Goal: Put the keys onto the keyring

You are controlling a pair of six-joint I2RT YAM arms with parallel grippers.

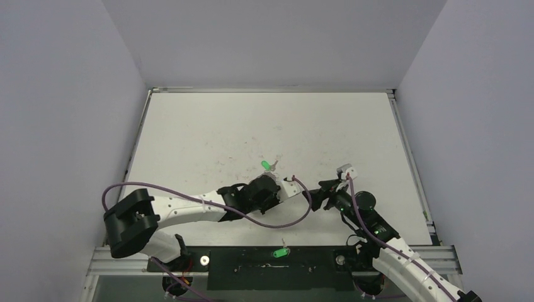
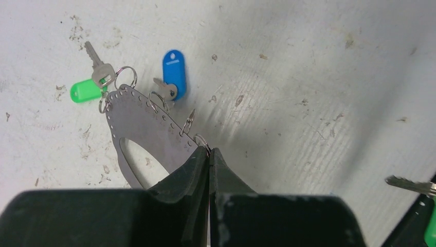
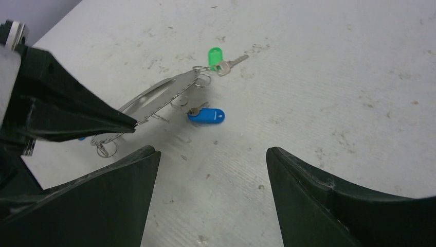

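The keyring (image 2: 138, 122) is a flat silvery hoop with small rings on its rim, tilted up off the table. My left gripper (image 2: 210, 152) is shut on its near rim, which also shows in the right wrist view at the keyring (image 3: 163, 91). A green key (image 2: 86, 90) lies at the hoop's far end, touching a small ring there. A blue key (image 2: 174, 70) lies beside the rim. Both show from the right wrist: green key (image 3: 216, 55), blue key (image 3: 206, 116). My right gripper (image 3: 211, 154) stands open over bare table, just right of the left gripper (image 1: 295, 184).
A second green key (image 1: 279, 253) lies on the black rail between the arm bases; its blade (image 2: 411, 184) shows at the right edge of the left wrist view. Purple cables (image 1: 277, 221) loop near both arms. White walls enclose the table (image 1: 264, 126).
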